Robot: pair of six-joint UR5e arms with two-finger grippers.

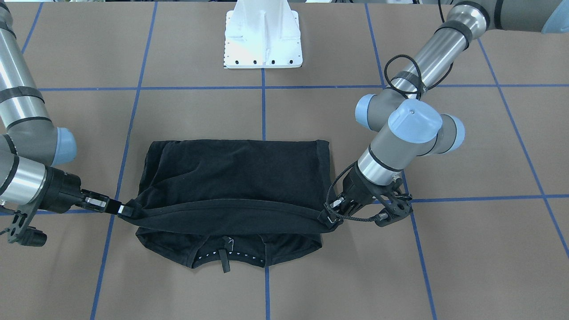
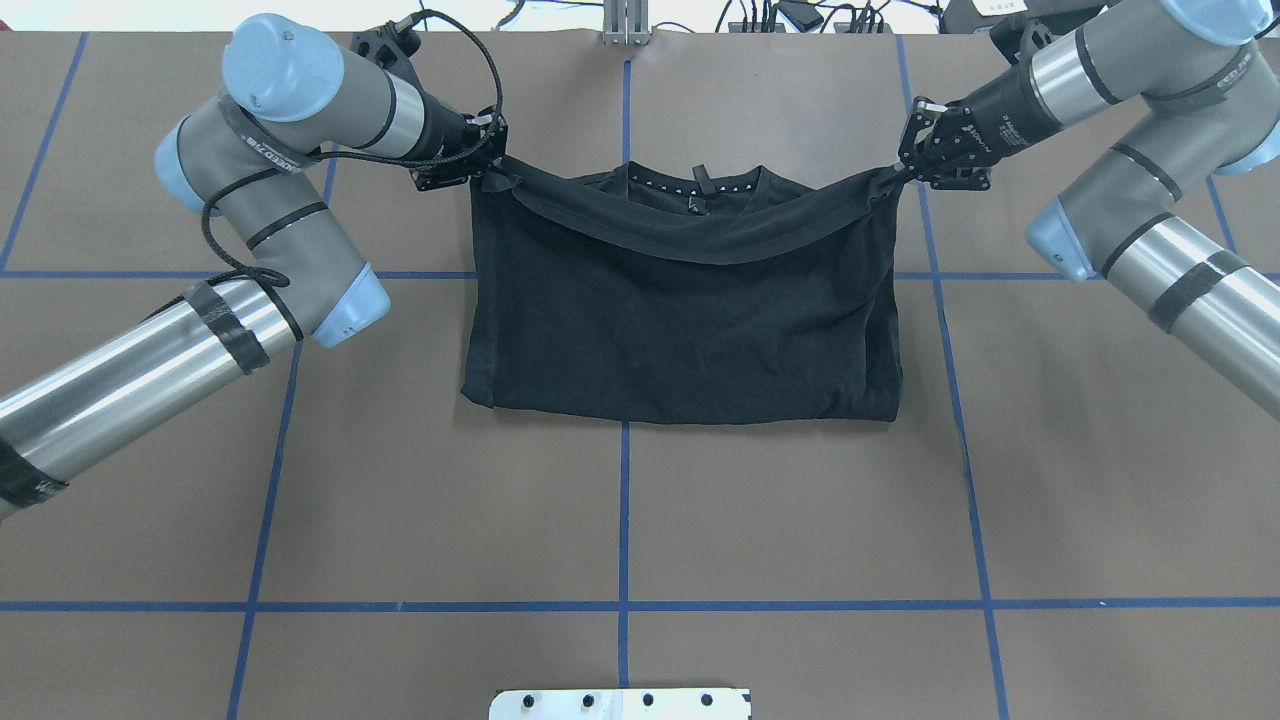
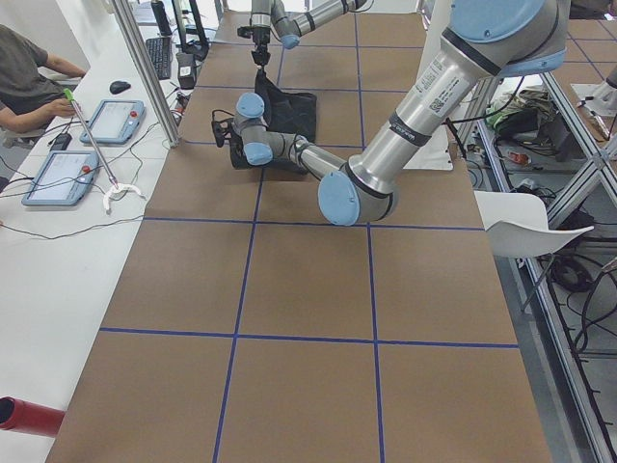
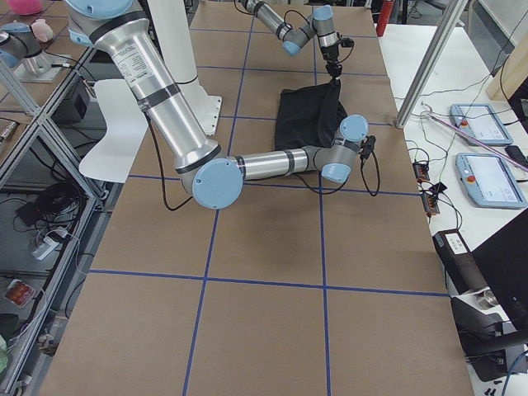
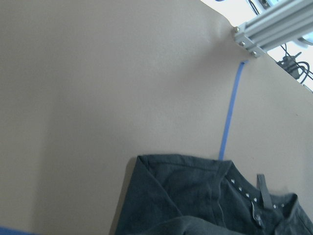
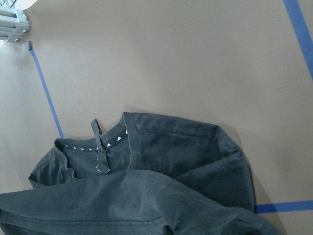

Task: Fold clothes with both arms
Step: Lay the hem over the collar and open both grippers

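Observation:
The black T-shirt (image 1: 235, 178) lies on the brown table, its plain side up with no graphic showing. Its lower part is drawn over the body toward the collar (image 1: 226, 255). My left gripper (image 1: 327, 217) is shut on one hem corner, well above the table. My right gripper (image 1: 123, 209) is shut on the other corner. The hem hangs stretched between them, a little short of the collar. In the overhead view the left gripper (image 2: 497, 172) and right gripper (image 2: 897, 172) flank the shirt (image 2: 680, 310) at its far edge. The wrist views show the collar (image 5: 254, 196) (image 6: 98, 147) below.
The white pedestal base (image 1: 263, 40) stands at the robot's side of the table. Blue tape lines (image 2: 625, 500) grid the tabletop. An aluminium post (image 2: 625, 20) stands at the far edge. A side desk with tablets (image 3: 67, 174) and a seated person (image 3: 29, 68) lies beyond it.

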